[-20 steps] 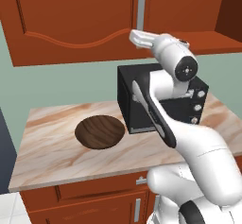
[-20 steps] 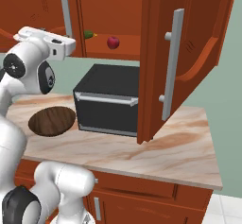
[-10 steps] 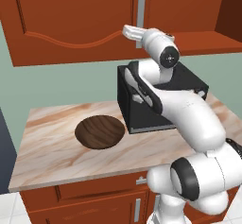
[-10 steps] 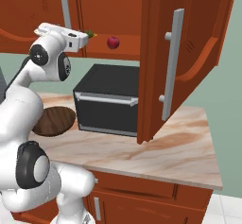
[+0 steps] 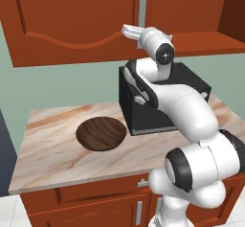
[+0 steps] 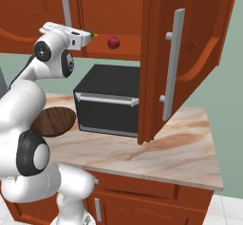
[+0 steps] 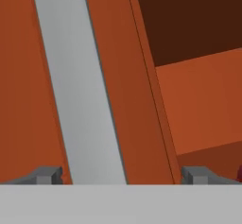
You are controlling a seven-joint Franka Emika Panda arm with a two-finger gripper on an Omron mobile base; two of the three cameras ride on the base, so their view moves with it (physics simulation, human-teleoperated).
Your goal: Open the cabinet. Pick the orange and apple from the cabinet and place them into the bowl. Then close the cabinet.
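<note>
From the left base view, the bowl (image 5: 101,133) sat on the counter (image 5: 57,159) near its left end. From the right base view, the apple (image 6: 113,42) lay inside the cabinet (image 6: 190,53), whose right door stood open. In the hand view, the gripper (image 7: 122,175) was spread wide, its tips straddling the left door's grey handle (image 7: 75,86) without grasping it.

Even flat rendered light, soft shadows, sharp, no glare

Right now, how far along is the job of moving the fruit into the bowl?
Done: the cabinet's right door stands open. In hand: the open claw faces the left door's handle, holding nothing. Left: the apple sits on the shelf, the bowl is empty, and closing remains.
</note>
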